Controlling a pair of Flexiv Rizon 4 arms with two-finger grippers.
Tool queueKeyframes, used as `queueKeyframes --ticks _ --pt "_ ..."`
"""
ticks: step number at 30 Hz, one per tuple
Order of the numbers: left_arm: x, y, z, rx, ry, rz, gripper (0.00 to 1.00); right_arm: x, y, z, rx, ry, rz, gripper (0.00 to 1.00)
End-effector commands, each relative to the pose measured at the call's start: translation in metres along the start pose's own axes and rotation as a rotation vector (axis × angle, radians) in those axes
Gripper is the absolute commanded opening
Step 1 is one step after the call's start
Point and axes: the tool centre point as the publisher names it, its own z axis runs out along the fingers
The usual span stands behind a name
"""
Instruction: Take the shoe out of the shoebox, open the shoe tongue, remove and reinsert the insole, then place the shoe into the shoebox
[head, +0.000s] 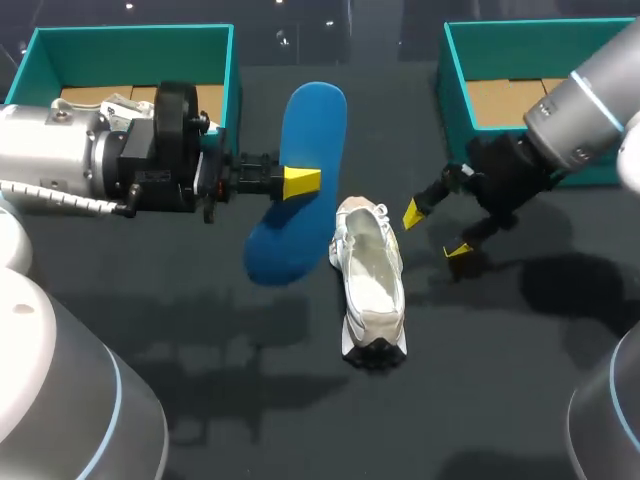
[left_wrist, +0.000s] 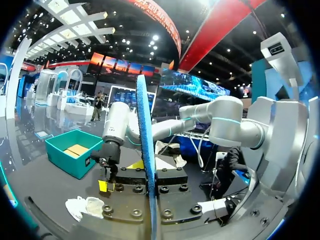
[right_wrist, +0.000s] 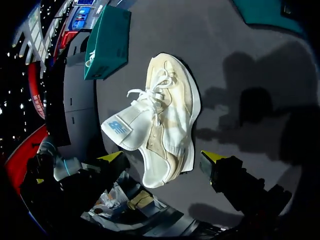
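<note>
1. A blue foam insole hangs above the dark counter, clamped near its middle by the left gripper, whose yellow-tipped fingers are closed on it from both sides. The left arm comes in level from 9 o'clock.
2. In the left wrist view the blue foam insole shows edge-on, a thin upright strip rising from between the fingers of the left gripper.
3. A white and cream lace-up sneaker rests on the counter near its centre, outside both boxes, its opening facing up. The insole sits at about 10 o'clock of it, just beside it in the head view.
4. The right gripper hovers at about 2 o'clock of the sneaker, its fingers spread wide and holding nothing. The nearer yellow tip is close to the lace end but apart from it.
5. From the right wrist, the white and cream sneaker fills the space ahead of the right gripper — its tongue is folded out to one side, its laces loose, and one end lies between the two parted tips.
6. Two open teal shoeboxes stand at the far edge: the left teal box at 10 o'clock of the sneaker, the right teal box at 2 o'clock — both showing brown cardboard inside.
7. The left wrist view also shows the right gripper above the sneaker, with a teal box beyond.
</note>
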Motion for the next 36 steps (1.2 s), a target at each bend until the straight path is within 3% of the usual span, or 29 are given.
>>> queueKeyframes --ticks 1,4,7,18,29,33,36 --pt "-0.018 -0.013 0.001 -0.093 0.004 0.202 0.0 -0.002 -0.021 -0.028 -0.09 0.184 0.014 1.0" --pt "-0.029 -0.018 0.001 -0.102 0.004 0.323 0.0 0.006 -0.021 -0.036 -0.078 0.251 0.01 1.0" --pt "-0.038 -0.018 0.003 -0.126 -0.034 0.504 0.0 0.009 -0.016 -0.044 -0.017 0.41 0.086 1.0" --pt "-0.038 -0.018 0.003 -0.126 -0.034 0.504 0.0 0.009 -0.016 -0.044 -0.017 0.41 0.086 1.0" --pt "-0.07 0.006 0.021 -0.204 -0.023 0.966 0.0 0.04 0.0 -0.069 -0.044 0.523 0.1 1.0" --pt "-0.079 0.015 0.028 -0.097 -0.08 1.106 0.0 0.047 0.002 -0.076 -0.03 0.618 0.18 1.0" --pt "-0.081 0.018 0.032 -0.106 -0.097 1.136 0.0 0.048 0.001 -0.083 -0.063 0.672 0.213 1.0"
